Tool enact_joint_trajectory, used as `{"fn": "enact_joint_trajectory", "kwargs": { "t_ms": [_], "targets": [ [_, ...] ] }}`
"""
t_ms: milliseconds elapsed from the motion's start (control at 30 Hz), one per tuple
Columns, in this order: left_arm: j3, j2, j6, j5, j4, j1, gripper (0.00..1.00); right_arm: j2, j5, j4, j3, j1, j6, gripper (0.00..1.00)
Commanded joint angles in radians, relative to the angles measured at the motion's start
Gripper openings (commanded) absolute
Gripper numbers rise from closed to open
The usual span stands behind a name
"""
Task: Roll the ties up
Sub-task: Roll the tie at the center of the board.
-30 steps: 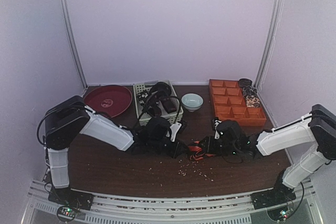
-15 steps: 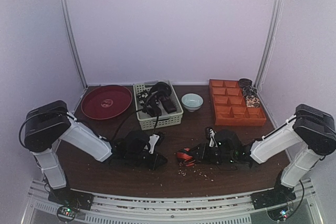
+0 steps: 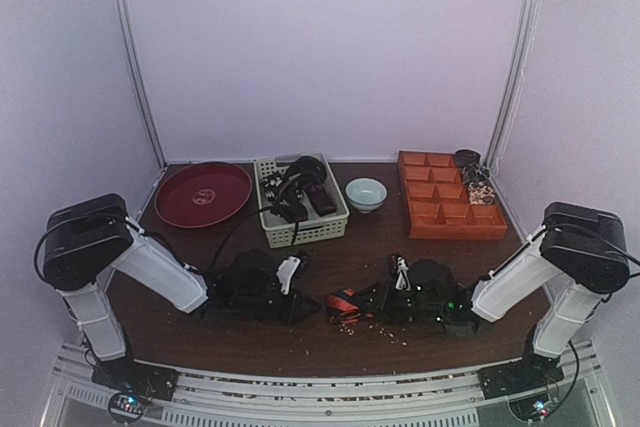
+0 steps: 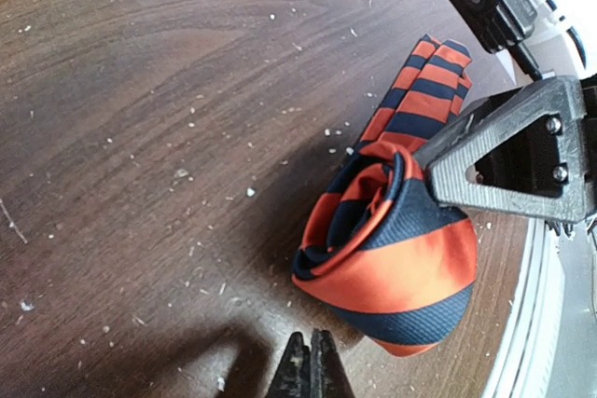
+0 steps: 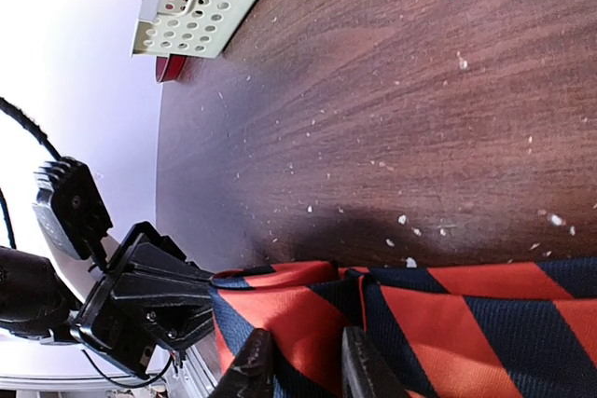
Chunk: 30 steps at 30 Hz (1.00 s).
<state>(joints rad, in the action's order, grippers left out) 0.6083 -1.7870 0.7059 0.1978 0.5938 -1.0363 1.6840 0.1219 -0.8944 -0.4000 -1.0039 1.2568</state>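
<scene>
An orange-red and black striped tie (image 3: 345, 303) lies rolled into a loose coil on the dark wooden table near its front edge. In the left wrist view the coil (image 4: 401, 267) stands on its side with its free tail running away behind it. My right gripper (image 3: 367, 302) is shut on the tie, and the right wrist view shows the striped fabric (image 5: 308, 309) between its two fingers (image 5: 254, 361). My left gripper (image 3: 298, 305) is shut and empty, its tips (image 4: 311, 365) a short way from the coil without touching it.
A pale perforated basket (image 3: 335, 222) holding dark items stands behind, flanked by a red plate (image 3: 205, 192) and a small bowl (image 3: 366, 193). An orange compartment tray (image 3: 450, 209) is at the back right. Pale crumbs (image 3: 378, 327) dot the wood. The table's metal front rail (image 4: 541, 314) is close.
My right gripper has drawn the rolled tie toward the front edge and slightly left. The left gripper has pulled back left and forward, ending apart from the tie.
</scene>
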Motion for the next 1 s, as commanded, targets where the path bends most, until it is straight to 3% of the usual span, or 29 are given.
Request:
{"fn": "enact_joint_trajectory", "kwargs": {
  "t_ms": [0, 300, 733, 967],
  "targets": [
    [0.01, -0.043, -0.01, 0.022, 0.078, -0.006, 0.0, 0.014, -0.017, 0.05, 0.013, -0.007, -0.029, 0.26],
    [0.075, -0.101, -0.035, 0.053, 0.087, -0.005, 0.0, -0.01, -0.039, 0.134, 0.005, -0.006, -0.083, 0.25],
    [0.107, -0.117, -0.023, 0.089, 0.101, -0.004, 0.0, 0.05, 0.073, -0.128, 0.065, -0.006, 0.077, 0.25],
    [0.108, -0.089, -0.006, 0.12, 0.117, -0.005, 0.0, -0.024, -0.058, 0.135, 0.049, -0.006, -0.048, 0.23]
  ]
}}
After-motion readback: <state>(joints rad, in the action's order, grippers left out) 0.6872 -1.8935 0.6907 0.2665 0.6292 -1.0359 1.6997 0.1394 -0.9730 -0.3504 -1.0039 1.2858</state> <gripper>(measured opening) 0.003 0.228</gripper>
